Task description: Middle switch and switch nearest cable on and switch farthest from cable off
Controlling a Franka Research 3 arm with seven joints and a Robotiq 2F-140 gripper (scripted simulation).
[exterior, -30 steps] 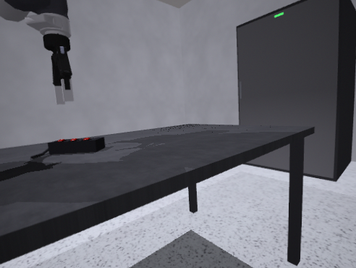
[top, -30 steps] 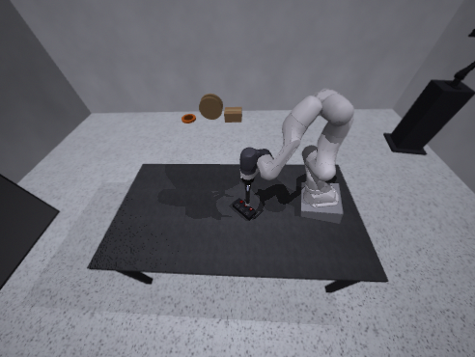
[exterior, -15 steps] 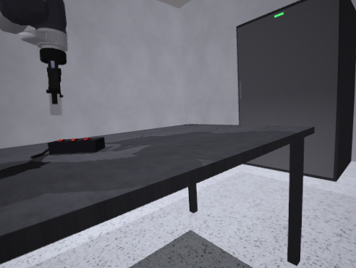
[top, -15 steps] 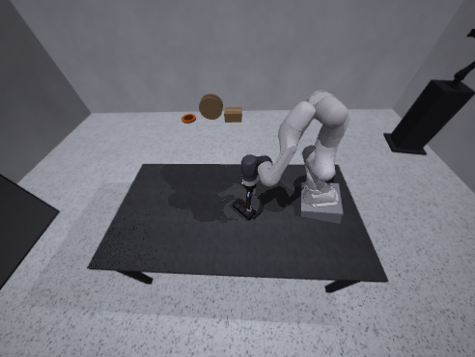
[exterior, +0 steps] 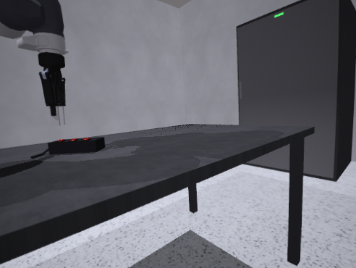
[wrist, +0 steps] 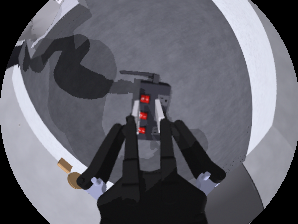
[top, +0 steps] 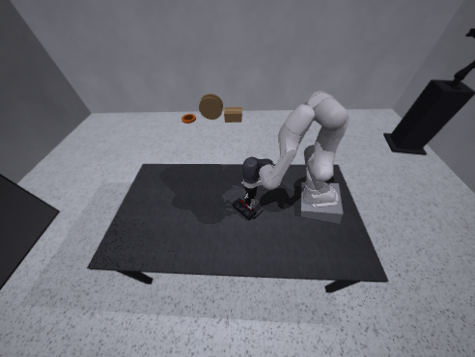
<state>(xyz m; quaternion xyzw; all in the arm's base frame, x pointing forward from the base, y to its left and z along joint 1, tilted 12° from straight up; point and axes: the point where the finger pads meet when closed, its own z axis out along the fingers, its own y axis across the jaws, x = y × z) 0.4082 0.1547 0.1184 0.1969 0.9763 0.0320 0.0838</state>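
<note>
Gripper (top: pixel 250 194) (exterior: pixel 58 121) (wrist: pixel 147 106) pointed down, fingers (exterior: pixel 61 116) partly open, narrow gap between, nothing gripped. Tips hung above strip (top: pixel 248 216) (exterior: pixel 76 146) (wrist: pixel 154 90), apart from it. Strip lay flat on table (top: pixel 193 246) (exterior: pixel 145 163) (wrist: pixel 195 55), three red switches up; on/off settings too small to tell. Cable (exterior: pixel 40 154) (wrist: pixel 137 73) lay at one end. Arm (top: pixel 291 137) reached over from base block (top: pixel 321 212).

No legible text, brand, number or sign in any of the three views. Power strip (top: pixel 247 209) (exterior: pixel 77 145) (wrist: pixel 153 111): any marking by its red switches too small to read. Tall dark cabinet (exterior: pixel 289 90): green strip near top, no readable characters.
</note>
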